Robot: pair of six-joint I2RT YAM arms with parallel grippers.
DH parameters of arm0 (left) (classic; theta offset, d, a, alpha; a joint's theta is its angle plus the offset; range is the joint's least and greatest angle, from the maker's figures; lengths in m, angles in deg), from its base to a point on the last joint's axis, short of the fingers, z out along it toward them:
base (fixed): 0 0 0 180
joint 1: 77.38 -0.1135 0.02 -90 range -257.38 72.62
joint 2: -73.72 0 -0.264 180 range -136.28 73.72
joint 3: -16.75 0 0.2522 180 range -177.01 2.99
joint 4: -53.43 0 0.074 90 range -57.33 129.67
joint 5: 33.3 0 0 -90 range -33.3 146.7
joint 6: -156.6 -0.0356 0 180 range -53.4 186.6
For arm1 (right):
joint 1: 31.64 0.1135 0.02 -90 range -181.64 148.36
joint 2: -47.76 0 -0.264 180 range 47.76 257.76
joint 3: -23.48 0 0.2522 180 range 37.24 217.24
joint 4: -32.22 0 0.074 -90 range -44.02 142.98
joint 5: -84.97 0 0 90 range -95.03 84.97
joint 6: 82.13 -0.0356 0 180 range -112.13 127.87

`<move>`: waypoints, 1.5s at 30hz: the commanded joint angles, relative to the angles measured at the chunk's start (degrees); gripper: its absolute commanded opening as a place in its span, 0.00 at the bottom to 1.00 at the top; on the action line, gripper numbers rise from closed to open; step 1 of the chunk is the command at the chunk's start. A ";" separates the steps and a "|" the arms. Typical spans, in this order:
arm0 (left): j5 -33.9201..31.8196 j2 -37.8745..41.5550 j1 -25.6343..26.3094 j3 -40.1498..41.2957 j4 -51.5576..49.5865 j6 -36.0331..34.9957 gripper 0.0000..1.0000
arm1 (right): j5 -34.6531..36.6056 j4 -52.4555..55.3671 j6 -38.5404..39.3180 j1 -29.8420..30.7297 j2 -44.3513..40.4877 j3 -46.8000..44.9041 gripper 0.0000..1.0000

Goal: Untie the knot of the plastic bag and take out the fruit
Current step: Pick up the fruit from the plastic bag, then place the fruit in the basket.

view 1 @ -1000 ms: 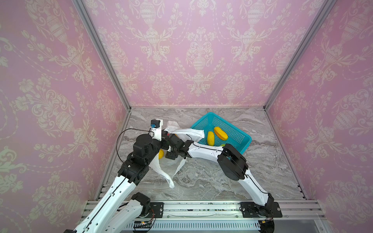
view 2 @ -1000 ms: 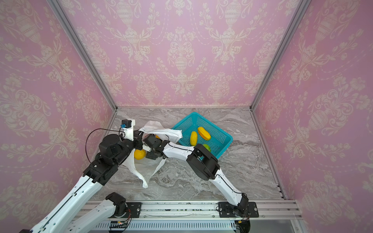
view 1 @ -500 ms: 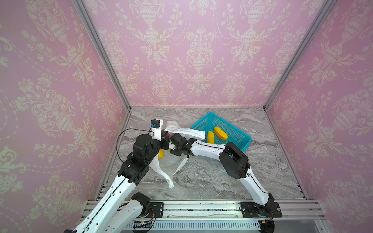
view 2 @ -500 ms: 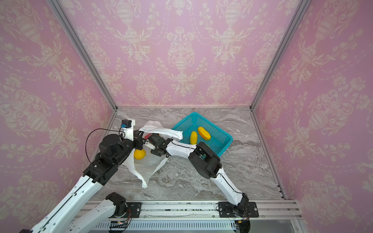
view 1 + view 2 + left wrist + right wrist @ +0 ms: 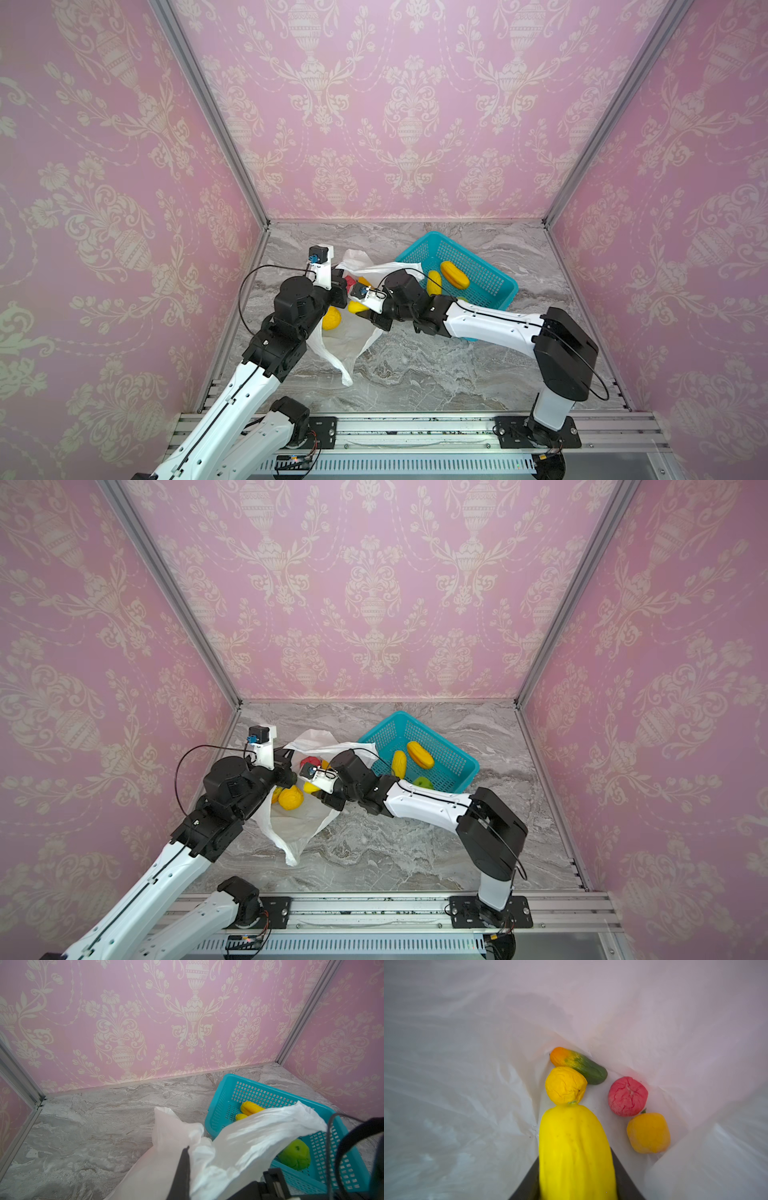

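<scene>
White crinkly plastic bag (image 5: 349,345) lies mouth-open around 9 o'clock on the marble table (image 5: 436,374). The left gripper (image 5: 185,1163) is pinched tight on the bag's rim. The right gripper (image 5: 576,1176) sits inside the bag, jaws clamped on a yellow oblong fruit (image 5: 575,1142). Deeper in are a yellow round fruit (image 5: 565,1085), an orange-green fruit (image 5: 578,1065), a red fruit (image 5: 627,1096) and an orange fruit (image 5: 648,1132). The teal basket (image 5: 424,253), at 2 o'clock from the bag, holds two yellow oblong pieces (image 5: 454,274) and a green fruit (image 5: 295,1154).
</scene>
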 commanded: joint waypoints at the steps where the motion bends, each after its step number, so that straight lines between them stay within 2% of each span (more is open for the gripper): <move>1: -1.83 0.44 0.51 -0.65 -1.52 0.64 0.00 | -6.86 -9.81 -3.42 0.28 -6.09 -7.32 0.30; 6: -2.20 0.38 0.51 -0.69 -1.73 0.62 0.00 | -7.43 -14.26 -4.94 0.19 -15.55 -14.47 0.26; 10: -2.29 0.45 0.51 -0.69 -1.74 0.58 0.00 | -4.50 -16.84 -7.08 -0.40 -23.46 -20.02 0.20; 13: -2.25 0.46 0.47 -0.69 -1.78 0.59 0.00 | -1.26 -19.12 -9.20 -1.77 -30.11 -24.50 0.22; 18: -2.10 0.25 0.51 -0.69 -1.59 0.65 0.00 | 8.32 -20.12 -13.29 -7.00 -41.71 -32.09 0.19; 23: -2.20 0.13 0.51 -0.69 -1.65 0.71 0.00 | 14.55 -17.51 -19.14 -17.17 -46.03 -35.53 0.19; 28: -2.39 0.08 0.51 -0.69 -1.64 0.54 0.00 | 17.59 -10.71 -26.21 -28.21 -41.37 -32.47 0.19; 32: -2.24 -0.04 0.51 -0.69 -1.62 0.60 0.00 | 14.42 -6.22 -32.30 -34.85 -32.16 -27.74 0.20; 35: -2.08 0.03 0.51 -0.69 -1.65 0.58 0.00 | 14.72 -3.14 -32.90 -35.58 -24.66 -23.56 0.25; 45: -2.15 -0.08 0.51 -0.68 -1.56 0.60 0.00 | 16.81 5.33 -32.24 -35.67 -5.50 -11.19 0.27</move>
